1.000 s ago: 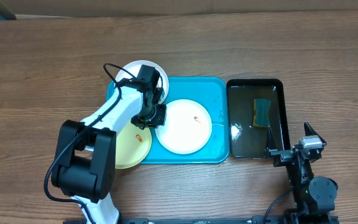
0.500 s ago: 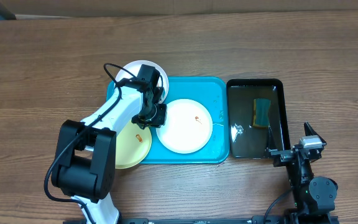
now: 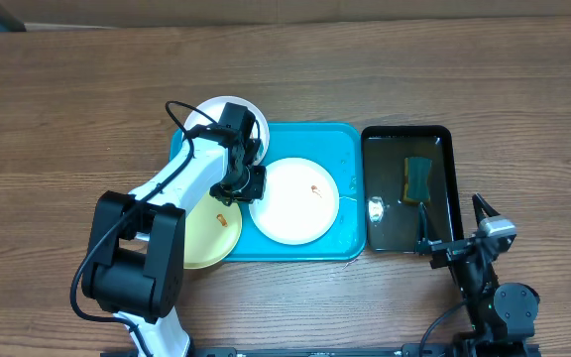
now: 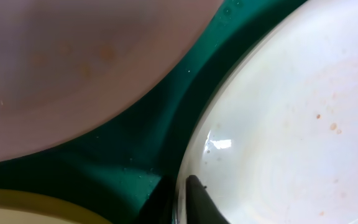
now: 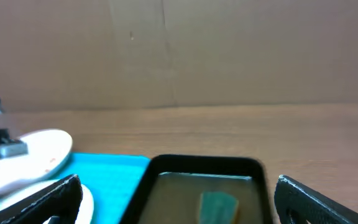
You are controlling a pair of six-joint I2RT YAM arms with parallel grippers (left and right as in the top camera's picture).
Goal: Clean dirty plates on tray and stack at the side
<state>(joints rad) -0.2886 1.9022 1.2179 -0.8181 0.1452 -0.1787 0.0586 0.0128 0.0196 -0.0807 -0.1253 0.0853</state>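
The turquoise tray (image 3: 350, 149) holds a white dirty plate (image 3: 300, 208) with a small orange smear. A second white plate (image 3: 206, 111) leans over the tray's far-left corner. A pale yellow-green plate (image 3: 206, 243) overlaps its near-left edge. My left gripper (image 3: 244, 188) is at the middle plate's left rim. In the left wrist view the left gripper (image 4: 178, 186) is shut on that rim, one finger on each side of the white plate (image 4: 278, 124). My right gripper (image 3: 454, 238) is open and empty at the black tray's near end, and the right gripper (image 5: 179, 205) looks across it.
A black glossy tray (image 3: 446, 139) of water holds a green-and-yellow sponge (image 3: 418, 179), right of the turquoise tray. In the right wrist view the sponge (image 5: 219, 205) lies ahead inside the black tray (image 5: 204, 163). Bare wooden table surrounds both trays.
The right gripper has shifted slightly left and turned near the black tray's front edge. The left gripper and the plates show no visible movement.
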